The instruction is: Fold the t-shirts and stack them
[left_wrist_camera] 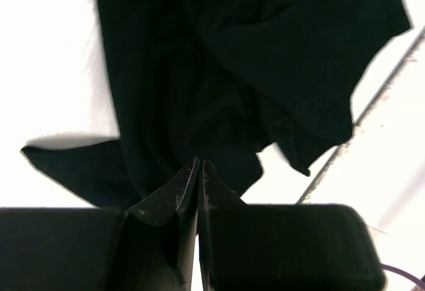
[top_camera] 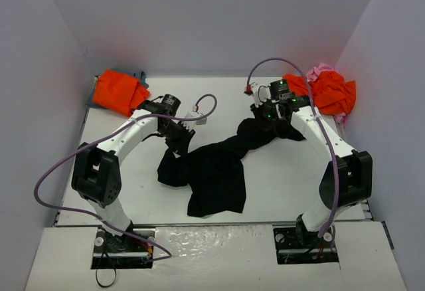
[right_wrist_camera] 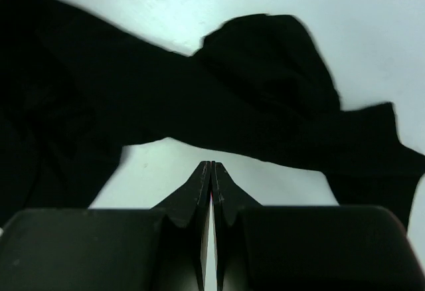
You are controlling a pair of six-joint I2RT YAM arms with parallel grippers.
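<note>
- The black t-shirt (top_camera: 216, 171) lies crumpled mid-table (top_camera: 133, 198), its long axis running diagonally from the near left up to the far right, so each arm is nearest one end.
- The left end effector (left_wrist_camera: 199, 165) is pressed together, its tips at the cloth's left edge; whether a fold is caught there cannot be told.
- The right end effector (right_wrist_camera: 211, 165) is also pressed together, over bare table just beside the far-right bunch of cloth, with nothing visibly pinched.
- The cloth is limp, matte and deeply creased, twisted thin in the middle.
- An orange t-shirt (top_camera: 118, 92) sits on a blue-grey one (top_camera: 141, 76) at far left; another orange t-shirt (top_camera: 330, 90) lies with a pink one (top_camera: 323, 70) at far right.
</note>
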